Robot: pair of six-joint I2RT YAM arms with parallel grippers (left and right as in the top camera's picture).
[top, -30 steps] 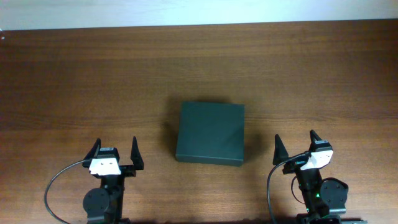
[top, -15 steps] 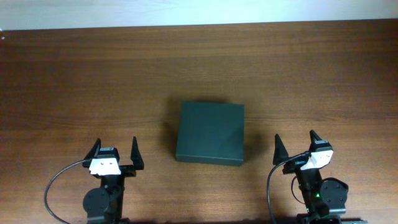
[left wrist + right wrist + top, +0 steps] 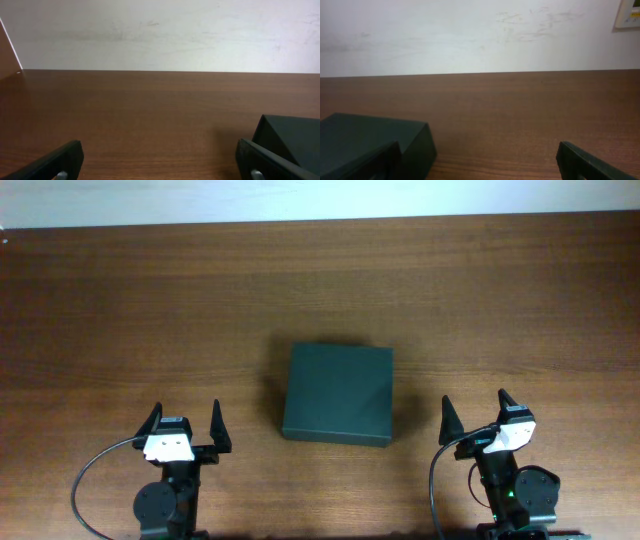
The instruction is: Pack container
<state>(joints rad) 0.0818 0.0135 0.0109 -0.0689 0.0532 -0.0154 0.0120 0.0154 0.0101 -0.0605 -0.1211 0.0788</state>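
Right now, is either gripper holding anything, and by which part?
Nothing is held. The left gripper and right gripper are both open and empty, each apart from the box, which sits closed on the table.

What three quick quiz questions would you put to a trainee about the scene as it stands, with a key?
1. True or false: the container lies closed on the table, touched by neither arm.
2. Where does the container lie? A) between the two arms, a little ahead of them; B) at the table's far edge; C) at the table's left edge.
3. Fill in: the left fingers and the right fingers both stand ____ and hold nothing.
Key: 1 true; 2 A; 3 open.
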